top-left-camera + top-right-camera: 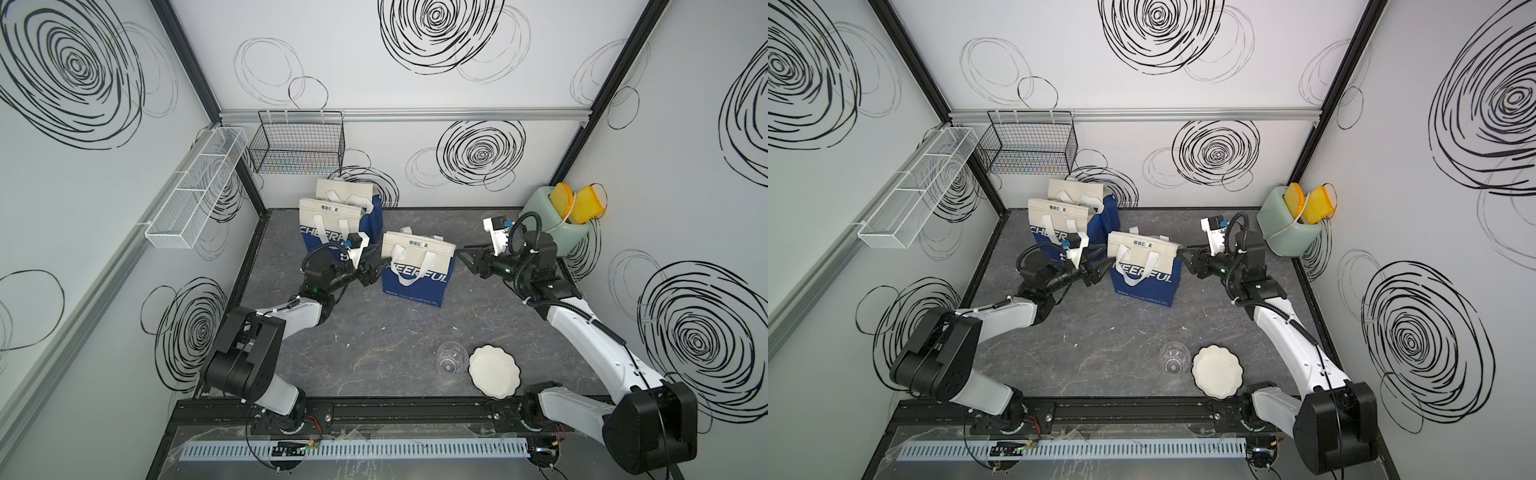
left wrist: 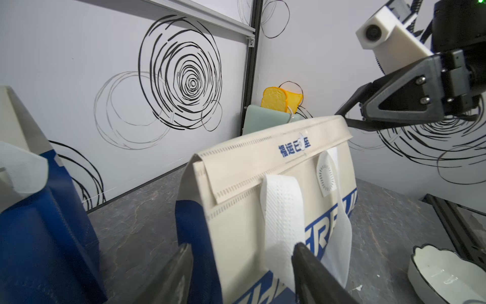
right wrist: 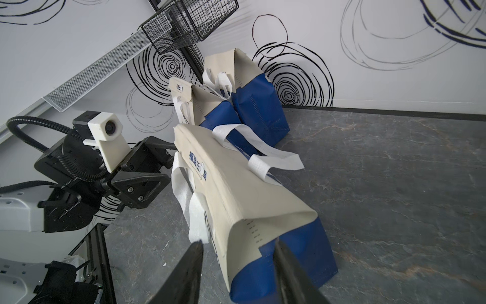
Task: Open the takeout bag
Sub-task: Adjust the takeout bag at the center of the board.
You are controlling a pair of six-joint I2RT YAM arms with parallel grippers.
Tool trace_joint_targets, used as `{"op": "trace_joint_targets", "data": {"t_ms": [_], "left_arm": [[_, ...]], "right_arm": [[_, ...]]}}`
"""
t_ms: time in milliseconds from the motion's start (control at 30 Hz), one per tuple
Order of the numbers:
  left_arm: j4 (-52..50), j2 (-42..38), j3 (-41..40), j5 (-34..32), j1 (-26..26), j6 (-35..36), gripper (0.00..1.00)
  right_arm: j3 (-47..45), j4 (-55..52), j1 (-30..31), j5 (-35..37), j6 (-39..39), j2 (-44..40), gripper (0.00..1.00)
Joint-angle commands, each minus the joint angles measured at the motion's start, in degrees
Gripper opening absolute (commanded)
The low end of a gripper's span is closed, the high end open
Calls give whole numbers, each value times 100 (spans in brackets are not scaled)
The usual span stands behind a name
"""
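Observation:
The takeout bag [image 1: 417,266] [image 1: 1144,266], cream on top and blue below with white handles, stands upright mid-table, its top flap folded over and shut. My left gripper [image 1: 377,268] [image 2: 242,263] is at the bag's left end, open, its fingers [image 2: 178,273] straddling that end's upper part. From the other side, my right gripper [image 1: 462,254] [image 3: 238,252] is open, and the bag's [image 3: 249,200] right end sits between its fingers [image 3: 289,271]. In both wrist views there is a gap between each finger and the fabric.
Two more blue-and-cream bags [image 1: 332,224] [image 1: 349,195] stand behind my left arm. A green toaster with bread [image 1: 557,220] sits at the back right. A clear cup [image 1: 451,358] and a white scalloped plate [image 1: 494,372] lie near the front. Wire baskets [image 1: 297,143] [image 1: 195,191] hang on the walls.

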Motion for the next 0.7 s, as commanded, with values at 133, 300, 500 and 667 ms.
{"op": "trace_joint_targets", "data": {"t_ms": [133,300,500,667], "left_arm": [[371,325,291,500,22,145,41],[743,100,-66,514,-168,110,24],[626,36,-246,509,-467,208,0],[257,-482,-532,122,-863,444,0]], "right_arm": [[-112,7,102,105,44,-138,47],[-29,-24,154,129,3,-138,47],[344,-327,395,309,-248,-54,47],[649,-559,679,532,-747,-63,46]]}}
